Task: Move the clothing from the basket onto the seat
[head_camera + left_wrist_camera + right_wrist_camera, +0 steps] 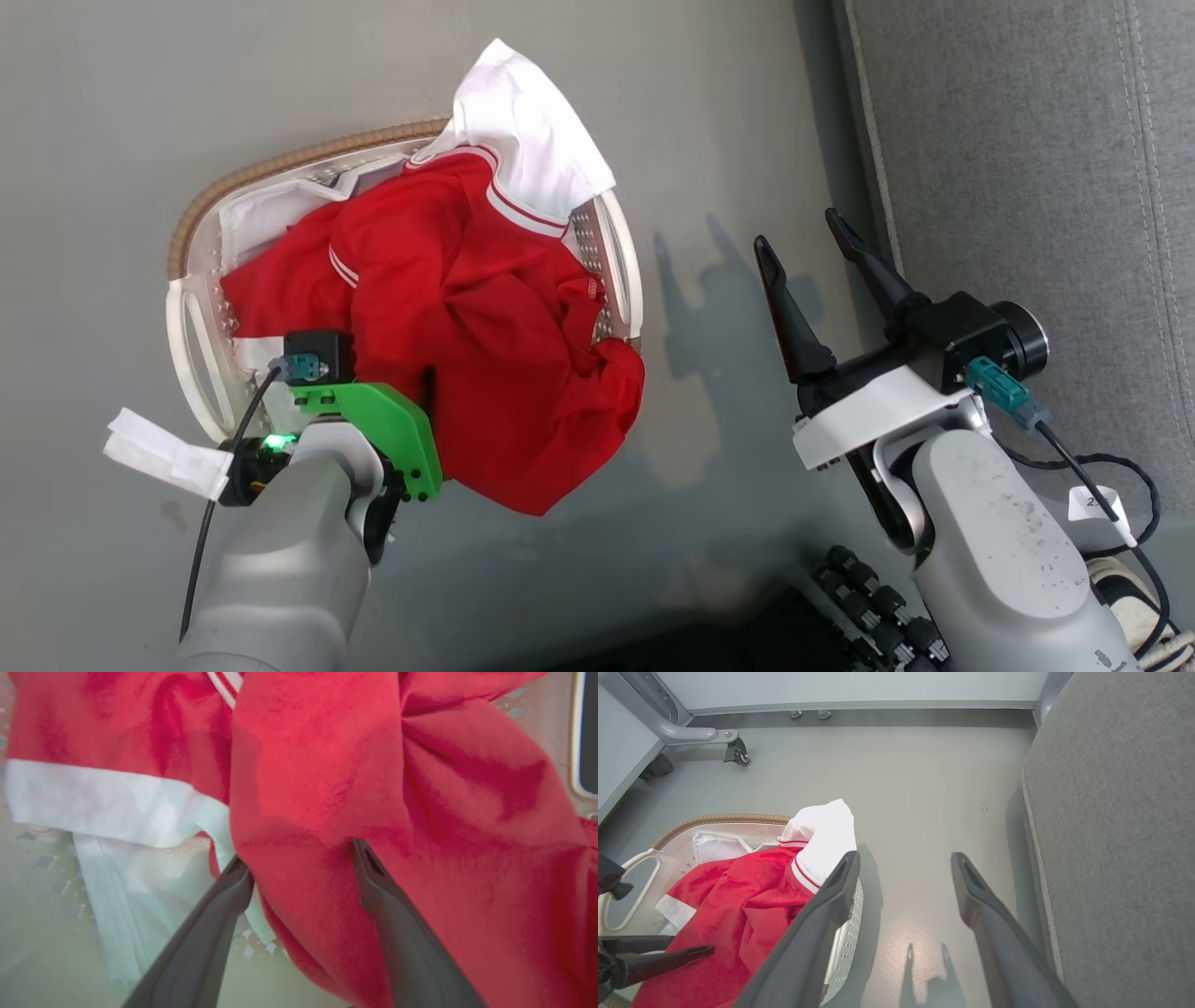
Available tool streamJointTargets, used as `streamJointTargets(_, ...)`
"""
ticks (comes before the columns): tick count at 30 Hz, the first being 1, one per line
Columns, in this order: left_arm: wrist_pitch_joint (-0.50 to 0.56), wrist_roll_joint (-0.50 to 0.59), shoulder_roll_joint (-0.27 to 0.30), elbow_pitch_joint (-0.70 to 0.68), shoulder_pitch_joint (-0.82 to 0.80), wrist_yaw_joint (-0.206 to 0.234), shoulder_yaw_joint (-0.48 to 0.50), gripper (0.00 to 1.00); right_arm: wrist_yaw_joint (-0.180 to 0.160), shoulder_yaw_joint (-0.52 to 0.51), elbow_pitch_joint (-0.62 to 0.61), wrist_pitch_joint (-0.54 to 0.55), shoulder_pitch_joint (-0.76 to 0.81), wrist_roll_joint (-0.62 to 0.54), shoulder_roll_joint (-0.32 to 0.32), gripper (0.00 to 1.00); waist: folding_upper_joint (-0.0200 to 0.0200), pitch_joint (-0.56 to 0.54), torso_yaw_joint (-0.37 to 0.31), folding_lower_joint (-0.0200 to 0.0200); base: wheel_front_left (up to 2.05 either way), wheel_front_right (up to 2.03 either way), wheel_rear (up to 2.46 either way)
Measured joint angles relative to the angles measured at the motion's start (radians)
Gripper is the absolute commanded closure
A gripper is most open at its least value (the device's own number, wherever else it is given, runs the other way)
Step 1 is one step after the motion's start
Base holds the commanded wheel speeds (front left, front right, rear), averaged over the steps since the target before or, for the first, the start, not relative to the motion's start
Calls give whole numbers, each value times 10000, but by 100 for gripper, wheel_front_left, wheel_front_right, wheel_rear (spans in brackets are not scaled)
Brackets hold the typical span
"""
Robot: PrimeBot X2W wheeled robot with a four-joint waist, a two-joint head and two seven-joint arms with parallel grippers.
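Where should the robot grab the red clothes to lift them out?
Probably the thick red fold of the clothing, bunched at the basket's near edge. Come down from the robot's side with the left gripper: its open fingers straddle that fold.

Red clothing (pixel 485 308), white basket (pixel 175 322), grey seat (pixel 1027 140).

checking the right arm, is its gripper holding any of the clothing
No, the right gripper is open over the floor with nothing in it, while the clothing lies in the basket.
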Motion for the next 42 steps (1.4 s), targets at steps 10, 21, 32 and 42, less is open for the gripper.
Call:
streamJointTargets(10,-186,-190,0,-10,-472,-17,-366,0,0,94,-128,0,-223,90,98,0,0,527,-130,0,0,0,0)
streamJointTargets(21,-437,-525,8,-234,-728,-17,-876,100,0,96,-136,0,-243,159,146,0,0,836,-291,0,0,0,0)
streamJointTargets(32,-970,-1306,79,-489,48,-17,-1275,100,0,50,240,0,-123,228,173,0,0,-10,-302,0,0,0,0)
streamJointTargets(42,-1503,-1916,79,-1421,1427,-17,-1891,100,0,50,694,0,616,138,176,0,0,-1673,-56,-1,0,0,0)
